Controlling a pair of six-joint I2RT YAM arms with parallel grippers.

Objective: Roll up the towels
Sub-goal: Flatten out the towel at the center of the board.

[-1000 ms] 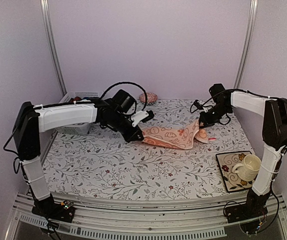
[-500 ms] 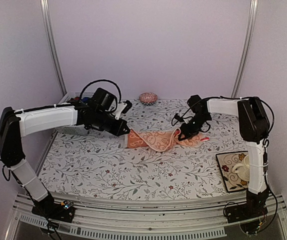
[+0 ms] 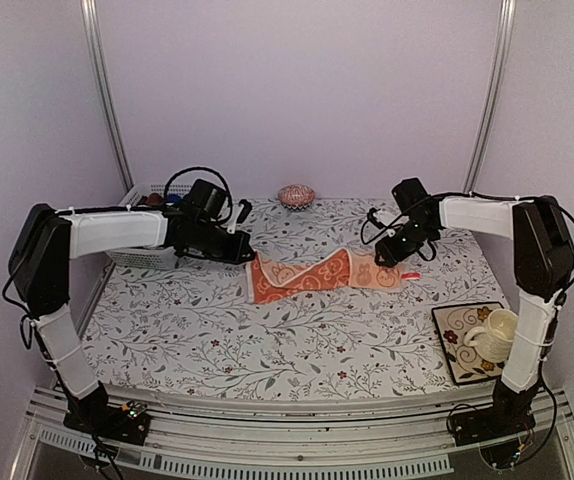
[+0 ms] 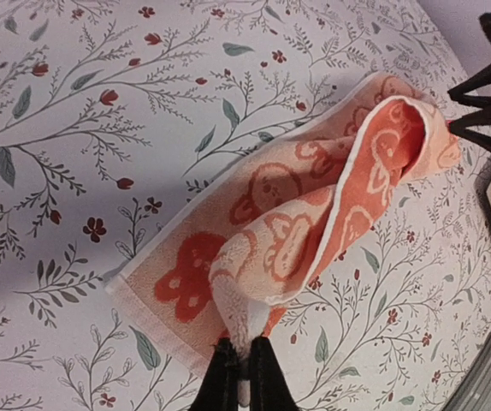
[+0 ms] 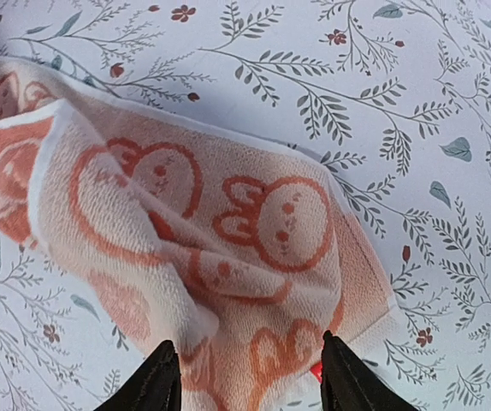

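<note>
From above: peach-orange towel [image 3: 312,276] with a cream pattern, stretched as a long twisted strip across the far middle of the floral table [image 3: 217,335]. Left hand [image 3: 246,256] at the strip's left end, clamped on the cloth there. Right hand [image 3: 391,254] at the right end, over the paler folded part. White basket [image 3: 137,196] behind the left arm, round patterned bowl [image 3: 296,195] by the back wall, cream mug [image 3: 494,334] on a square plate [image 3: 454,328] at the near right.

Left wrist: fingers [image 4: 221,381] pressed together, pinching a corner of the towel [image 4: 305,214]. Cloth folded over itself on the table, bright orange face and pale face both showing.

Right wrist: fingers [image 5: 162,381] spread well apart, gripping nothing. Towel [image 5: 203,231] loose and rumpled on the table, beneath and between them. Small red spot at the towel's edge beside one finger, too small to identify.
</note>
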